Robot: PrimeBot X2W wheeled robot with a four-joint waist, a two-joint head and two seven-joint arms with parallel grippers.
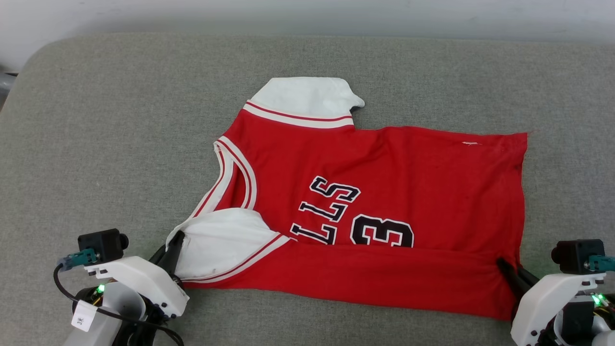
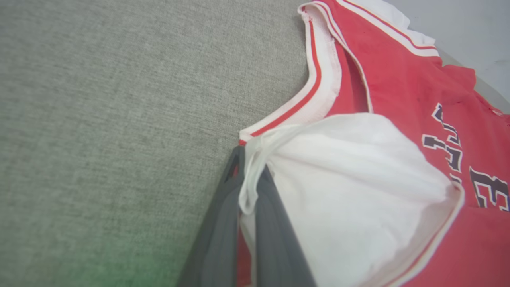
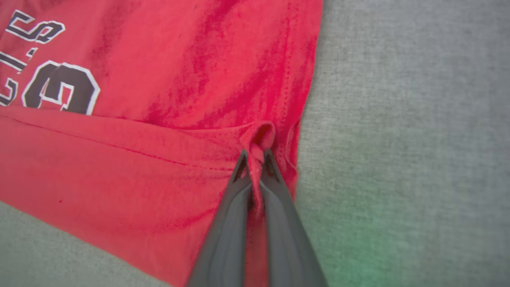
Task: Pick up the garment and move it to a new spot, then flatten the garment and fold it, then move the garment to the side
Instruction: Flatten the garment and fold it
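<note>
- Grey woven padding (image 1: 120, 120) covers the whole work area; its far edge curves round against a pale wall (image 1: 307, 14).
- The garment (image 1: 384, 182) lies mid-surface, toward the near side, with its collar (image 1: 235, 178) to the robot's left and its hem (image 1: 522, 192) to the right. The lettering and number face up.
- Its near long edge is turned over onto the front as a red flap (image 1: 360, 278), and the flap's edge cuts across the lower part of the number.
- One white sleeve (image 1: 307, 98) juts past the far edge. The other sleeve (image 1: 226, 240) lies folded inward beside the collar.
- The left gripper (image 1: 174, 242) is pinched tight on the near sleeve's corner. In the left wrist view, white cloth is squeezed between its fingers (image 2: 223, 223).
- The right gripper (image 1: 504, 265) is clamped on a pucker of red cloth at the flap's end, just inside the hem. The right wrist view shows the fold caught between its fingers (image 3: 279, 207).
- Bare padding spreads wide to the left and along the far side. A narrower band lies right of the hem, and a thin strip runs along the near edge.
</note>
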